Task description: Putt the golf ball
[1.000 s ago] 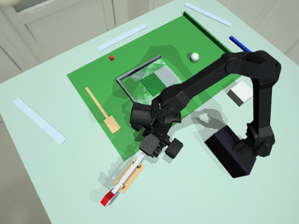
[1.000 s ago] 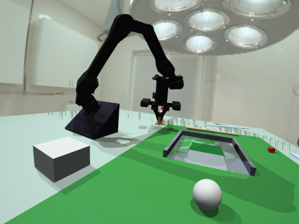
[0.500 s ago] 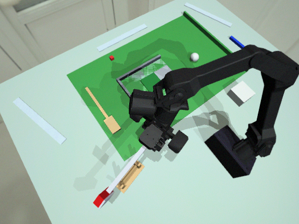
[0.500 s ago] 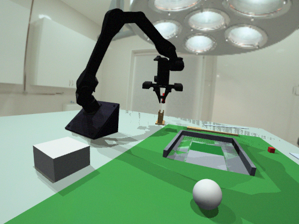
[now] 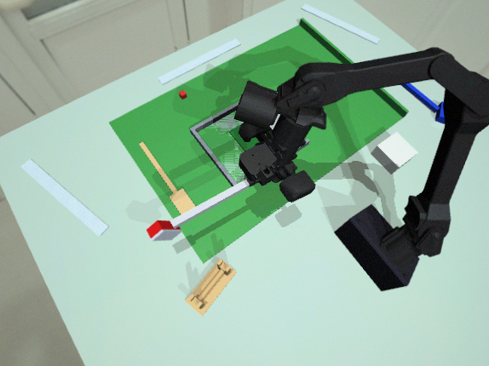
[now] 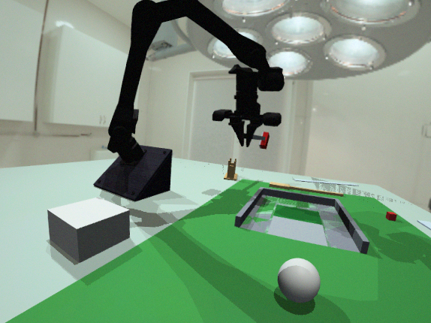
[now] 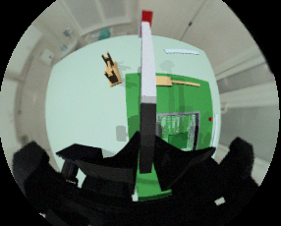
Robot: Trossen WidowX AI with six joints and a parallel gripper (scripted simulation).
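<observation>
Exterior view — I see gripper pinching the red putter shaft, held aloft — raised green below it.

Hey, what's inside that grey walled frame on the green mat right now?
Inside the grey walled frame sit a pale grey ramp and a raised green patch; no ball there. From above, the end effector holding the red putter covers part of it.

Light: bright, from overhead surgical lamp | Shadows: soft, overlapping arm shadows on counter | Wrist view: fisheye, black vignette | Detail: coarse, jagged edges
</observation>
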